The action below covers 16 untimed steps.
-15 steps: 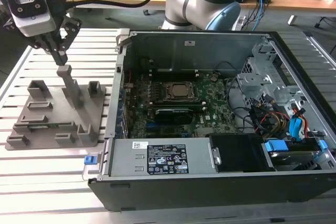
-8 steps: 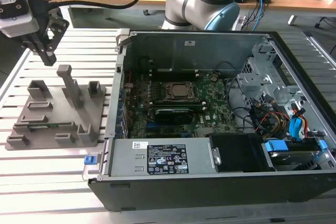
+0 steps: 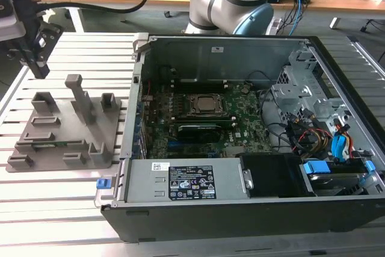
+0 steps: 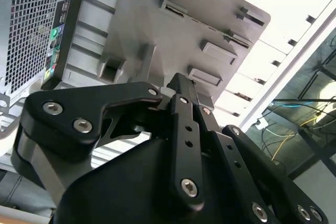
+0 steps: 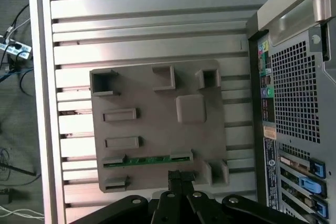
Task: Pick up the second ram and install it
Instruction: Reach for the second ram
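The second ram (image 5: 147,159) is a thin green stick standing on edge in a slot of the grey holder tray (image 5: 157,87). In the exterior view the ram (image 3: 53,144) sits near the tray's (image 3: 60,127) front edge. My gripper (image 3: 41,71) hangs high above the tray's far corner at the exterior view's left. Its black fingers (image 4: 181,93) are shut with nothing between them. In the first wrist view the gripper (image 5: 177,174) points down close to the ram but well above it.
An open computer case (image 3: 144,179) lies to the exterior view's right of the tray, with the green motherboard (image 3: 246,109) and CPU socket (image 3: 204,103) inside. Upright posts (image 3: 78,94) rise from the tray. Everything rests on a slatted aluminium table (image 3: 54,203). Cables fill the case's right side.
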{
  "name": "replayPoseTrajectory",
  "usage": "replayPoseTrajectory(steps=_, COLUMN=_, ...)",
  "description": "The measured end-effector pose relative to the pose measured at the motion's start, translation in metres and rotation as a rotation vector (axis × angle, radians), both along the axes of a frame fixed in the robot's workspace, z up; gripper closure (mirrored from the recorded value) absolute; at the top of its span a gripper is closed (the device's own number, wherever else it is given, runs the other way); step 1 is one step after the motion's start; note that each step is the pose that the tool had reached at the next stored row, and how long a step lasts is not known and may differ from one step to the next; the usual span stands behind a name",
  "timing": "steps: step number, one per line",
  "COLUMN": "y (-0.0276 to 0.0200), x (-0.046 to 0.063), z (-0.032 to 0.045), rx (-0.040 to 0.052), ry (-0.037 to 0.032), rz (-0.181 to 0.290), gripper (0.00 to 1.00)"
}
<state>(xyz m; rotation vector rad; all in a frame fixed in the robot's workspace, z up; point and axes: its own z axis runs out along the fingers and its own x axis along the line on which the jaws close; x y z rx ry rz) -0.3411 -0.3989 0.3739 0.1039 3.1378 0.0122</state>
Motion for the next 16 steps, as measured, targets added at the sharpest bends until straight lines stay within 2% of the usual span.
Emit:
replayPoseTrajectory(steps=4, y=0.0001, x=-0.003, z=-0.0009, rx=0.0005, ry=0.0021, rz=0.058, gripper=0.89)
replayPoseTrajectory(steps=12, y=0.0, x=-0.022, z=-0.0025, rx=0.0018, ry=0.0021, rz=0.079, gripper=0.89)
replayPoseTrajectory(steps=16, y=0.0001, x=-0.022, z=-0.0025, rx=0.0018, ry=0.0021, rz=0.079, gripper=0.89)
